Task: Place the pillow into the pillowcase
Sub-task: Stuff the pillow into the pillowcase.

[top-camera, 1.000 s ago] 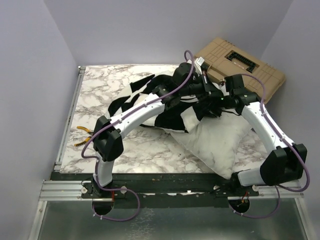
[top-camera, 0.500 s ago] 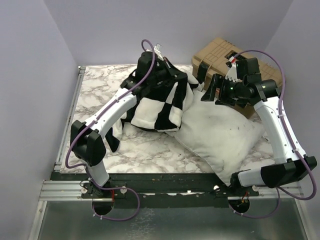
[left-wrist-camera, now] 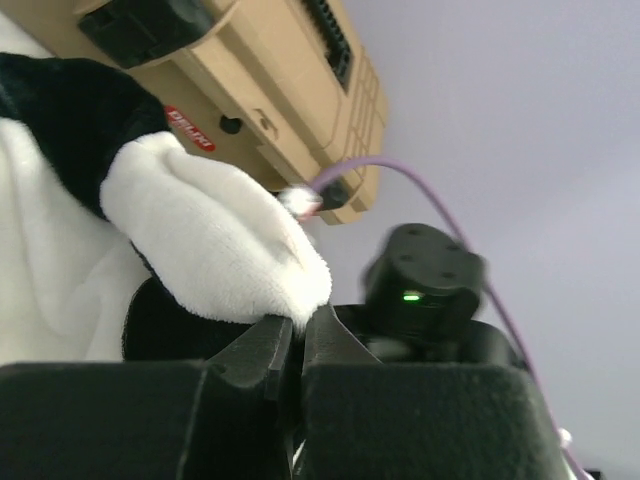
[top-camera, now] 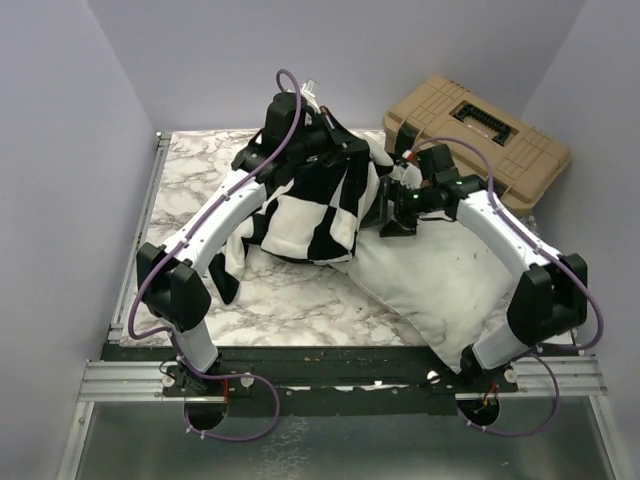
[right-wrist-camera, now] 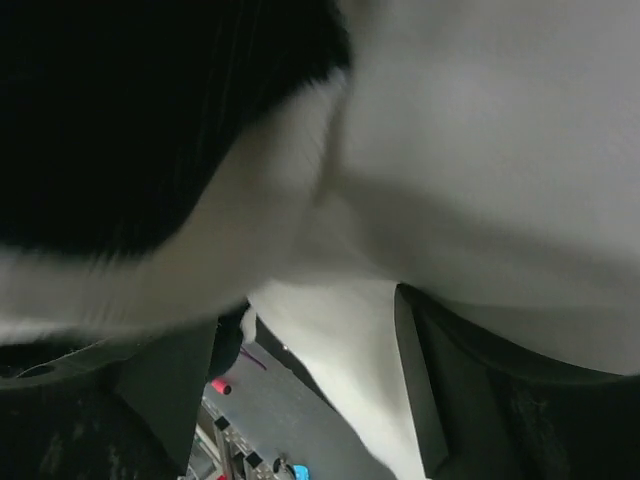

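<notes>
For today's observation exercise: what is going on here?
The left gripper is shut on an edge of the checked pillowcase, holding that edge up. The right gripper, jaws open, is at the far end of the white pillow, beside the pillowcase. Most of the pillow lies outside it.

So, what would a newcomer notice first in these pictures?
First the checked pillowcase, hanging from the shut left gripper above the middle rear of the marble table. Then the big white pillow lying right of centre, the open right gripper at its far end. A tan case sits at the back right.
</notes>
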Available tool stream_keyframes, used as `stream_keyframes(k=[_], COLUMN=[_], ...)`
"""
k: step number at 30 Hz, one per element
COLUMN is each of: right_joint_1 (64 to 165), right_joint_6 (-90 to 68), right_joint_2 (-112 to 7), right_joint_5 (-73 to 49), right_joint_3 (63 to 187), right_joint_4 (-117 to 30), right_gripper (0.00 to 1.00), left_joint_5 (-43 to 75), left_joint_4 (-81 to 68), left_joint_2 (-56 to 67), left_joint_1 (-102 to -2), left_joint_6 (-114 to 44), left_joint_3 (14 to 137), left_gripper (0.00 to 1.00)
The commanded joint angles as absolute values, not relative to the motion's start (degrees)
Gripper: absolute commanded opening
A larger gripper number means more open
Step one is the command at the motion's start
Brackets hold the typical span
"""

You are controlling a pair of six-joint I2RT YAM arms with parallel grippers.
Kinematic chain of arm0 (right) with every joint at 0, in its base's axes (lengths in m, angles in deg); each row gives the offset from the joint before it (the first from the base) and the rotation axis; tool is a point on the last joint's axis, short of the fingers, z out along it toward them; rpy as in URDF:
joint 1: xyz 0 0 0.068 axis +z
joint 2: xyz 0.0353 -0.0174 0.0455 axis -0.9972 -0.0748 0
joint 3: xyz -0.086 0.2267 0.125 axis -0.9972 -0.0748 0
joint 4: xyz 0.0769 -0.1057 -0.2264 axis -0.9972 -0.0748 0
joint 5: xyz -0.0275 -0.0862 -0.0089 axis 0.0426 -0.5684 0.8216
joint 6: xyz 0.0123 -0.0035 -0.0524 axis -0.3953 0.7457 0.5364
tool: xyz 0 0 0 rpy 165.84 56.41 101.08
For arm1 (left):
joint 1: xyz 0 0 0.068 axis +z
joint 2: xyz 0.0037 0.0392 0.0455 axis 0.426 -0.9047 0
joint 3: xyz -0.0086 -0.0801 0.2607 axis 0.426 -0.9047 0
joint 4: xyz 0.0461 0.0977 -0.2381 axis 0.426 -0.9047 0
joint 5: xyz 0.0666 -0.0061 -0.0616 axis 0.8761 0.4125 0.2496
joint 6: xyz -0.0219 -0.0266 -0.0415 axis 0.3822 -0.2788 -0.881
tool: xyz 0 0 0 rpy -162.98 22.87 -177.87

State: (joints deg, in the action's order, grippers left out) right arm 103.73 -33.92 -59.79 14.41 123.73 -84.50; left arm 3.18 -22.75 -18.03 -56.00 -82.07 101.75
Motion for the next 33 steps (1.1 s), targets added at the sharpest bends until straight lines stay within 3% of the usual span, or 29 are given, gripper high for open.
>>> stream_keyframes(k=[1,9,11,15,16,23,25,29,33], right_joint_1=[110.1,111.4,111.5,111.5,111.4,110.0,109.2,109.1,108.7], right_joint_6=[-35.8,-31.6,-31.9,-33.2,-34.1,-53.4,-60.2,-65.8,-73.4], right_joint_2=[-67.6,-73.3,-74.5,-78.0,-78.2,-72.0,-71.4,-74.9,-78.3], right_joint_5=[12.8,3.6,2.9,6.8,9.3,25.9,27.4,28.6,29.1], right_joint_3=[126.8,124.3,124.1,126.9,127.8,126.4,124.9,125.2,121.3], right_joint_4=[-77.3,-78.2,-76.5,-72.5,-71.2,-44.8,-36.4,-32.9,-23.6], right_gripper=[0.77,0.74,0.62,0.04,0.01,0.0,0.0,0.0,0.0], left_joint_5=[-1.5,-0.4,-0.4,-1.1,-1.4,-1.1,-1.4,-4.2,-7.7], left_joint_4=[-22.4,-22.4,-22.4,-22.4,-22.3,-22.3,-22.4,-22.3,-25.3], left_joint_2=[-16.5,-17.8,-18.4,-19.4,-19.7,-24.1,-27.3,-33.6,-34.0], left_joint_1=[-55.6,-55.7,-55.8,-57.1,-57.8,-68.7,-72.9,-80.2,-81.9], left_joint_6=[-83.8,-87.1,-87.8,-88.8,-89.2,-90.4,-91.1,-90.5,-84.7], left_joint_3=[108.5,120.0,122.3,124.2,124.0,124.4,127.2,132.8,131.1], left_gripper=[0.0,0.0,0.0,0.0,0.0,0.0,0.0,0.0,0.0])
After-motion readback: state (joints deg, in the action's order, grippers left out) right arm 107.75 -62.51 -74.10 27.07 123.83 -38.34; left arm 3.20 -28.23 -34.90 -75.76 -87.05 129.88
